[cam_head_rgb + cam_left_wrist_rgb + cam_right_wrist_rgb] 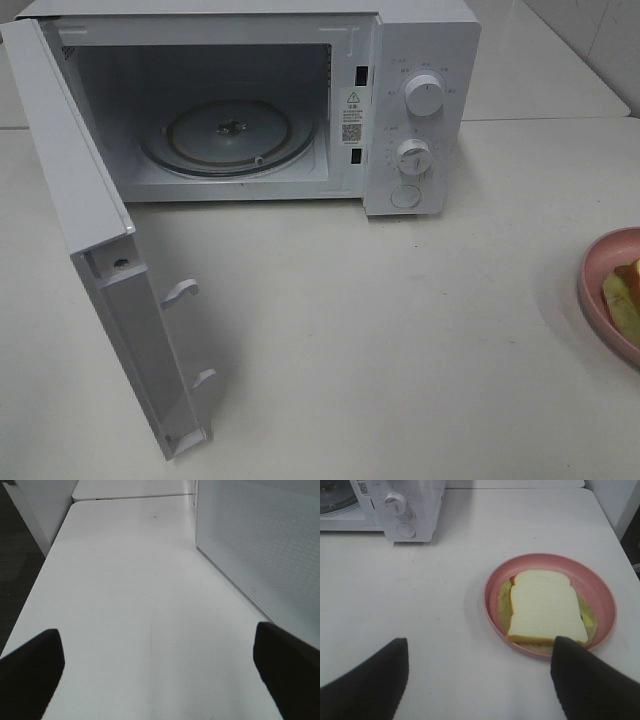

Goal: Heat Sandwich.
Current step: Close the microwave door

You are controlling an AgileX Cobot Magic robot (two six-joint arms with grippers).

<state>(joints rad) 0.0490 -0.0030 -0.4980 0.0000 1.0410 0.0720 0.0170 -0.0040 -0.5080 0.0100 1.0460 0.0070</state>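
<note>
Sandwich [545,607] sits flat on pink plate [547,560], top bread slice up, yellow-green filling poking out round the edges. In high view only a sliver of plate shows, cut off at 3 o'clock edge of frame; microwave [420,100] is well apart from it, up at 12 o'clock.

Right gripper [480,680] hovers short of plate, jaws wide apart, nothing between them. Left gripper [160,675] also spread wide, empty, over bare table [125,580] beside microwave's side wall. Neither arm shows in high view.

Step in hand, my read: right arm goes for the pickup. Doing it well = come in over the near rim, straddle the sandwich across its narrower width, close on the crust sides not the soft middle. Bread looks soft, so squeeze lightly or it'll crush and filling may slip out. Alt: grip plate rim and carry the lot, less mess. Can't tell which is meant.

Around: microwave door [110,300] already swung fully open, sticking out toward 7 o'clock. Glass turntable [230,135] inside looks bare. Two knobs on panel, upper knob [424,95] and lower knob [413,155], plus round button below.

In the way: plate rim is raised, could catch a fingertip on approach. Path from plate to cavity is open table, nothing between. Door is on far side from plate, so no clash for right arm; left arm sits near it, prob. for closing later.
</note>
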